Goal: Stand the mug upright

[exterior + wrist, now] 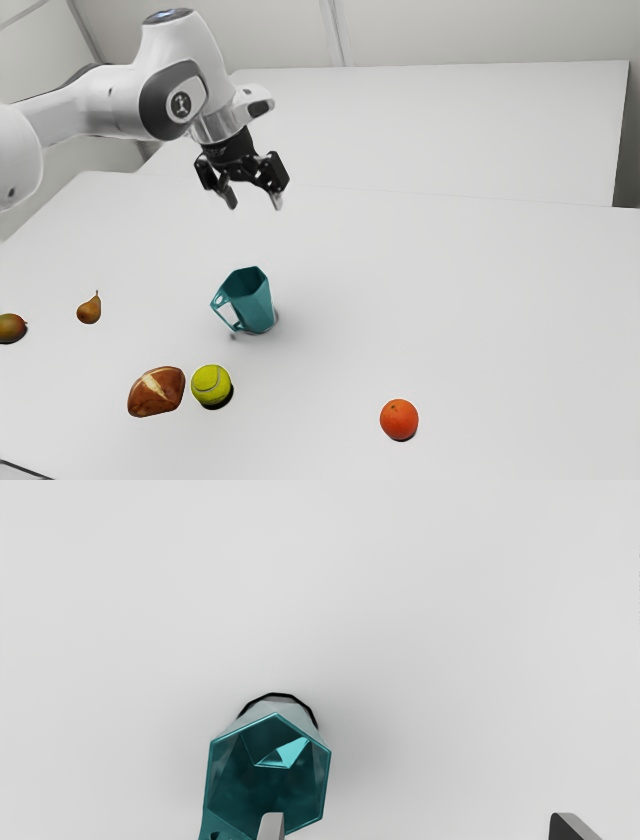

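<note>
A smooth pale table [480,300] is supporting everything. The glossy white arm [85,100] is reaching from the exterior view's left, bending downward, its black gripper [254,203] hovering with fingers spreading wide above the faceted teal mug [258,307], which is standing upright, long axis vertical, mouth facing up, handle [219,298] pointing toward the exterior view's left.

I'm running an arm [115,85] that is wearing smooth white shells, all rounded. A dark, bluish disc [167,16] is capping its top, and a charcoal collar [160,98] is wrapping one joint, carrying a round black badge [180,105] with a pale emblem. A silvery band [218,125] is ringing the wrist. Below, my gripper [255,203] is showing black, angular linkages, its slim fingers [270,826] ending in grey, blunt-cornered tips.
</note>
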Robot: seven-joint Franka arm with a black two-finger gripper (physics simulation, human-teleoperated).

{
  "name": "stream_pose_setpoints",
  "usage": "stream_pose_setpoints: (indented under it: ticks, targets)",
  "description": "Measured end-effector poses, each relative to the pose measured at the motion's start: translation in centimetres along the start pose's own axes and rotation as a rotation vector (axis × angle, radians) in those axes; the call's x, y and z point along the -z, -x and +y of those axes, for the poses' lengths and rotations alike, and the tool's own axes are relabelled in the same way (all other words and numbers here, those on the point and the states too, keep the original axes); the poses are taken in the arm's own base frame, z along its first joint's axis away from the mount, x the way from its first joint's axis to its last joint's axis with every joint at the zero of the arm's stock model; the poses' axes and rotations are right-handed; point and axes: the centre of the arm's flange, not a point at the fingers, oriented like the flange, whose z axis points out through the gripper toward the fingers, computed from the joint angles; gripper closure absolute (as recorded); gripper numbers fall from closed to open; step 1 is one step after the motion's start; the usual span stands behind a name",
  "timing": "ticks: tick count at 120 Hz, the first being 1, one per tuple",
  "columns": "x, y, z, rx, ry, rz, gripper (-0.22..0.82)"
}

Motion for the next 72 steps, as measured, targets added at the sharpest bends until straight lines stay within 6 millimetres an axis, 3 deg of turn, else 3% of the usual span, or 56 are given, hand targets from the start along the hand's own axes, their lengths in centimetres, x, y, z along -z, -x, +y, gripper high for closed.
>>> stream_pose_setpoints:
  ticks: [16, 37, 72]
  targets:
    - [1.0, -0.6, 0.0, 0.000, -0.004, -0.038, 0.03]
    - [4.2, -1.8, 0.4, -0.006, -0.003, -0.043, 0.02]
    - [7.8, -1.2, 1.1, -0.023, -0.010, -0.060, 0.02]
